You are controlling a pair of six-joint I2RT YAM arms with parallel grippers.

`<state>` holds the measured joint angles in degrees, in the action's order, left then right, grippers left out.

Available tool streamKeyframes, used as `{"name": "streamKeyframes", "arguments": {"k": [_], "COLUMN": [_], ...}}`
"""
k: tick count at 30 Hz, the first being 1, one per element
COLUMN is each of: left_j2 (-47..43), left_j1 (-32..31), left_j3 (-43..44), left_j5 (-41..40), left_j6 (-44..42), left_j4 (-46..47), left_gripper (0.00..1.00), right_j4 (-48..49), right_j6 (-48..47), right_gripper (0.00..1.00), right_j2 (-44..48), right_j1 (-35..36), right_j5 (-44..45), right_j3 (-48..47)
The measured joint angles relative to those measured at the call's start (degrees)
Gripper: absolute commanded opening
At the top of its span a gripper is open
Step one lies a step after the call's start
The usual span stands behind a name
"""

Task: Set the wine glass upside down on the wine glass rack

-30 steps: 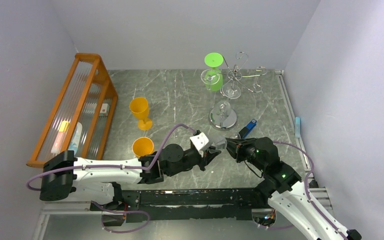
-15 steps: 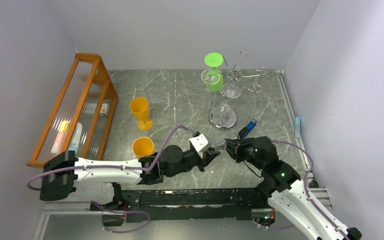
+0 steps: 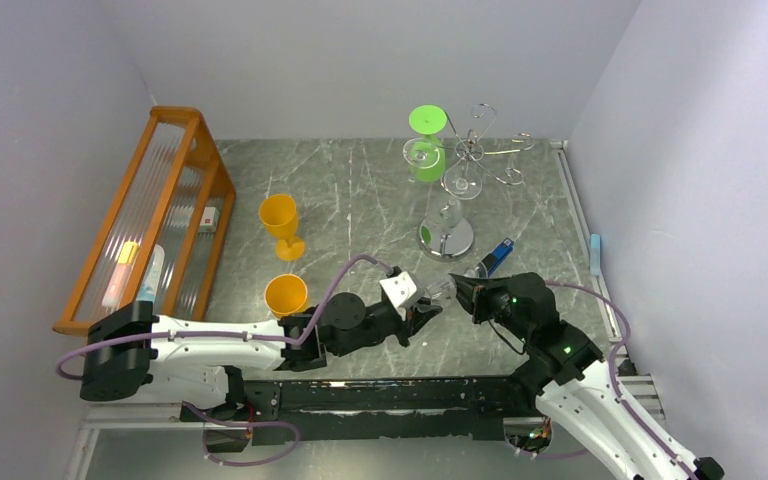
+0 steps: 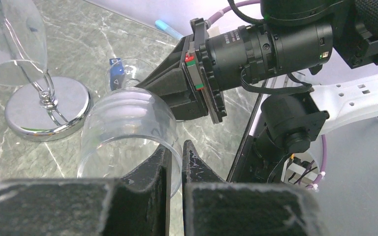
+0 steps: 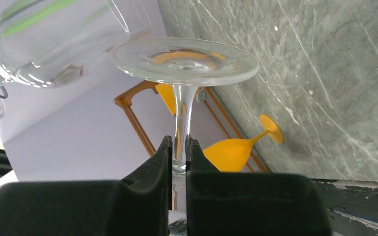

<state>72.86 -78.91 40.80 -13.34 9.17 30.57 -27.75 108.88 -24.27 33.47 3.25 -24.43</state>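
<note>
Top external view shows a grey marble table [image 3: 360, 200] closed in by pale walls at the back and on both sides, with the arms' base rail along the bottom edge. The orange slatted rack [image 3: 150, 215] lines the left wall. The wine glass rack [image 3: 447, 238], its chrome base right of centre and its looped arms near the back wall, already carries a green glass [image 3: 426, 140] and clear glasses hung upside down. A strip of bare marble lies between that base and the grippers. A blue object [image 3: 498, 255] sits just right of it, near the right arm, and two orange goblets [image 3: 280, 222] stand left of centre. The left arm lies low and stretched from the lower left toward the middle, and the right arm folds in from the lower right, so the two grippers meet nose to nose in the lower centre. The wine glass [image 3: 441, 291] lies on its side between them, off the rack. In the left wrist view, the left gripper [image 4: 175, 162] has its fingers narrowed onto the bowl's rim. In the right wrist view, the right gripper [image 5: 178, 157] pinches the stem near the bowl.
</note>
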Motion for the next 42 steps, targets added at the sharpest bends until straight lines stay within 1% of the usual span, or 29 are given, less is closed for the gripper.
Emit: {"name": "streamKeyframes", "arguments": {"k": [1, 2, 3, 4, 5, 6, 9, 14, 18, 22, 27, 30, 35, 42], "left_j2": [0.0, 0.0, 0.0, 0.0, 0.0, 0.0, -0.3, -4.4, -10.7, -14.9, -15.3, -15.1, -14.2, -13.0], "left_j1": [0.0, 0.0, 0.0, 0.0, 0.0, -0.1, -0.4, -0.5, -0.5, -0.5, -0.5, -0.5, -0.5, -0.5], "left_j3": [-0.2, -0.2, -0.2, -0.2, -0.2, -0.2, -0.2, -0.3, -0.3, -0.2, 2.0, 3.4, 4.8, 7.9], "left_j5": [0.0, 0.0, 0.0, -0.2, -0.2, -0.2, -0.1, -0.8, -1.9, -2.0, -3.5, -4.0, -4.1, -6.2], "left_j6": [0.0, 0.0, 0.0, 0.0, 0.3, 0.9, 2.1, 4.2, 4.9, 2.5, -0.2, -0.4, -0.4, 0.3], "left_j4": [0.1, 0.1, 0.1, 0.1, 0.0, -0.1, -0.6, -4.2, -6.9, -9.1, -15.5, -17.7, -20.0, -24.9], "left_gripper": [0.1, 0.22, 0.29, 0.39, 0.54, 0.6, 0.68, 0.78, 0.81, 0.83, 0.83, 0.82, 0.82, 0.81], "right_j4": [0.0, 0.0, 0.0, 0.0, 0.1, 0.0, -0.3, -0.3, 1.7, 8.0, 18.6, 25.1, 33.1, 42.3], "right_j6": [0.0, 0.1, 0.0, -0.1, -1.0, -1.9, -5.5, -17.2, -30.9, -47.5, -67.1, -75.8, -85.4, -93.1], "right_gripper": [0.0, 0.0, 0.0, 0.0, 0.0, 0.0, 0.0, 0.0, 0.0, 0.0, 0.0, 0.0, 0.0, 0.0], "right_j2": [0.2, 0.3, 0.4, 0.5, 0.6, 0.6, 0.5, -0.3, -1.2, 0.1, 3.7, 4.0, 3.2, -0.5], "right_j1": [0.0, 0.0, 0.0, 0.0, 0.0, 0.0, 0.0, 0.0, 0.0, 0.0, 0.0, 0.0, 0.0, -0.8], "right_j5": [0.3, 0.4, 0.7, 1.0, 1.4, 1.9, 4.7, 11.1, 16.9, 21.2, 26.4, 28.8, 33.6, 38.3], "right_j3": [0.0, 0.0, 0.0, 0.0, 0.0, 0.0, -0.6, -4.2, -7.3, -6.8, -3.3, -1.4, 1.9, 3.2]}}
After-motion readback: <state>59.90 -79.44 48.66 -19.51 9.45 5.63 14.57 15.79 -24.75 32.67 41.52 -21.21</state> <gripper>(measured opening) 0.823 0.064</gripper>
